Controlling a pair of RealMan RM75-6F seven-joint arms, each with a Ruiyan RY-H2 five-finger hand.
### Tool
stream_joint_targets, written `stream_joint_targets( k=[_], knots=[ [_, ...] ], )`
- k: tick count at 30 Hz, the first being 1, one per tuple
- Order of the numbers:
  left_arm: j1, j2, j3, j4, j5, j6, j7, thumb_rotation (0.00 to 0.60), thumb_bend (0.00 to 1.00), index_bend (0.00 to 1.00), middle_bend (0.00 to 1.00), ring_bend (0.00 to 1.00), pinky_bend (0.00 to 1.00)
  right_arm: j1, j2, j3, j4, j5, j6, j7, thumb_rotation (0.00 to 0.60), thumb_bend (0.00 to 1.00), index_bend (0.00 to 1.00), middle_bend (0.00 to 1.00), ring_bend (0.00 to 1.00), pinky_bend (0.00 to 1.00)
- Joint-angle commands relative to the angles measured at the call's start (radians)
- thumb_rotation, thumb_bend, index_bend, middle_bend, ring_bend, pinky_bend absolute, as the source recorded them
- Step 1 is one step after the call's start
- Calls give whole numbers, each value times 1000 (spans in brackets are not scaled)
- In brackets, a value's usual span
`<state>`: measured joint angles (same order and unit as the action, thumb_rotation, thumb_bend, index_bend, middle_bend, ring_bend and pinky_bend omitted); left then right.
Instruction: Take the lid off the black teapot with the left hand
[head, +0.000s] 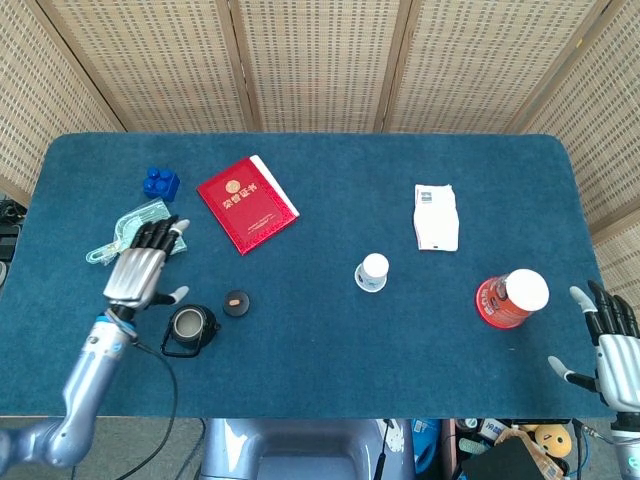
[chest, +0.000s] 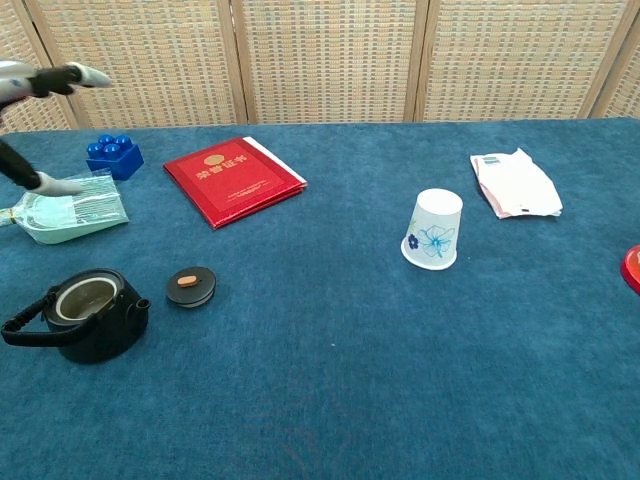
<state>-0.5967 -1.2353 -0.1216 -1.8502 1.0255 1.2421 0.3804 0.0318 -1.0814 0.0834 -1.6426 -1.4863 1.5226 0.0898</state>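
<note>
Two pieces now sit apart on the blue table (head: 320, 400): the black teapot (chest: 88, 322), open-topped, and its lid (chest: 190, 286) just beside it, flat on the cloth. The left hand (head: 140, 270) hangs above with fingers spread, holding nothing; the right hand (head: 610, 345) waits open at the right edge. The lid looks small, stiff and light, best pinched by its little brown knob.

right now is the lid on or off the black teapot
Off. The lid lies flat on the table beside the black teapot, whose mouth is open. The left hand is open and holds nothing.
</note>
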Motion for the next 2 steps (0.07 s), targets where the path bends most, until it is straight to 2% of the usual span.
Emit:
stream_joint_targets(
  k=[1,2],
  knots=[
    [139,107,100,-15,150,114,-114,600,242,0,0,0,0,-1,0,-1,-1,-2,3,-4,600,0,0,0,0,0],
    [180,119,127,-2,182,148,-142,600,242,0,0,0,0,-2,-1,-1,-2,-2,4,-4,600,0,0,0,0,0]
  ],
)
